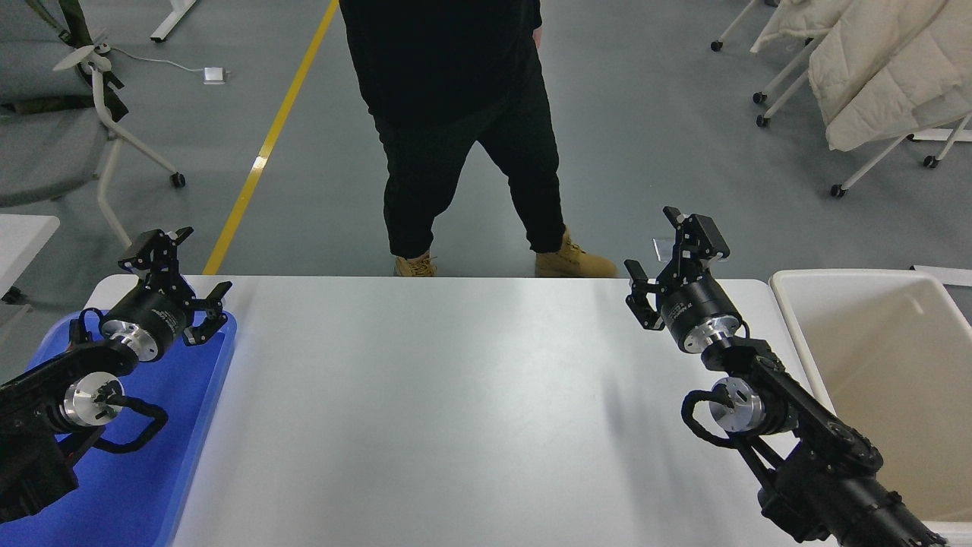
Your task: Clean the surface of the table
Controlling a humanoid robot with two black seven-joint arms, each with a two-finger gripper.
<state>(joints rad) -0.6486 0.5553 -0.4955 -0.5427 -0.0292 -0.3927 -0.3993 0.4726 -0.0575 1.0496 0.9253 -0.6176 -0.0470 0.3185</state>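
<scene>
The table surface (471,410) is a wide matte white top filling the middle of the head view, with nothing lying on it. My right gripper (668,254) hangs open and empty above the table's far right part, its arm reaching in from the lower right. At the left, over the far corner of the blue tray, my left gripper (182,277) is parked, open and empty.
A blue tray (144,486) lies at the table's left edge under my left arm. A cream bin (888,380) stands past the right edge. A person in black trousers (456,144) and tan boots stands at the far side. Chairs stand on the floor behind.
</scene>
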